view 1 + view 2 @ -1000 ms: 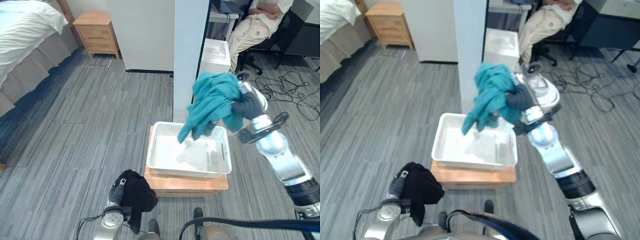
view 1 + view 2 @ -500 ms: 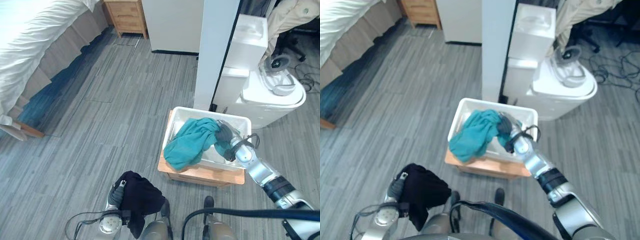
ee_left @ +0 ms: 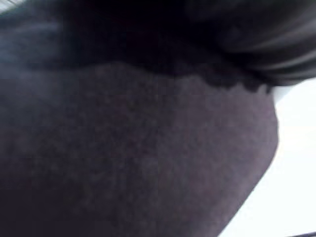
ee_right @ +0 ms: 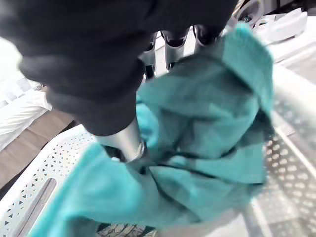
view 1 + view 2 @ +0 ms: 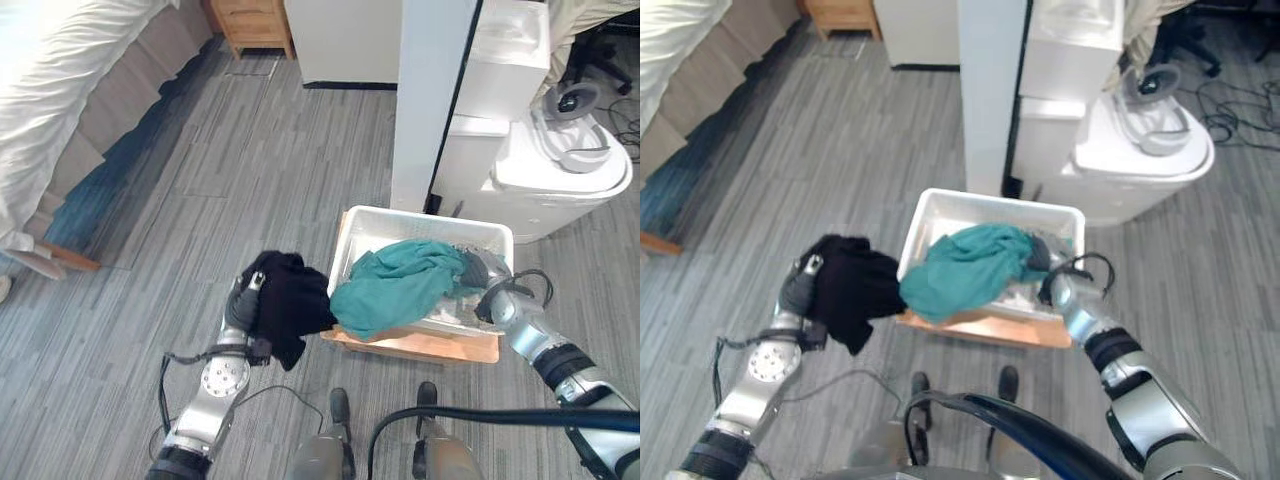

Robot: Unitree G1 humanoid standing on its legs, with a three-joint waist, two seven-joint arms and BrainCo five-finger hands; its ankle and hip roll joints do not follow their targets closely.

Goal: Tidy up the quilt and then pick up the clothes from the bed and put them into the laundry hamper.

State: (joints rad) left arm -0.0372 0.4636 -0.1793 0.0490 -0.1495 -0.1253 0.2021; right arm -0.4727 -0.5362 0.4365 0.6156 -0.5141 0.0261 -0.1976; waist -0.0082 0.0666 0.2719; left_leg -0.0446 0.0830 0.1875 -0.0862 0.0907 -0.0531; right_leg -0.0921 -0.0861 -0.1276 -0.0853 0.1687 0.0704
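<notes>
Bed point(image 5: 70, 90): lying at far left, well apart.
Left hand point(image 5: 241, 300): gripping the black garment point(image 5: 290, 300), holding it beside the hamper point(image 5: 425, 222) for dropping in.
Right hand point(image 5: 482, 275): inside the hamper, fingers opening to release the teal garment point(image 5: 400, 285), which is draping over the near rim.

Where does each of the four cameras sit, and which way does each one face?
Left eye view: on the head, looking down at the white hamper; both arms show.
Right eye view: beside it, same scene.
Left wrist view: on the left wrist, pressed against the black garment.
Right wrist view: on the right wrist, looking along the right hand into the teal garment.
Shared: both eye views show the left hand.
</notes>
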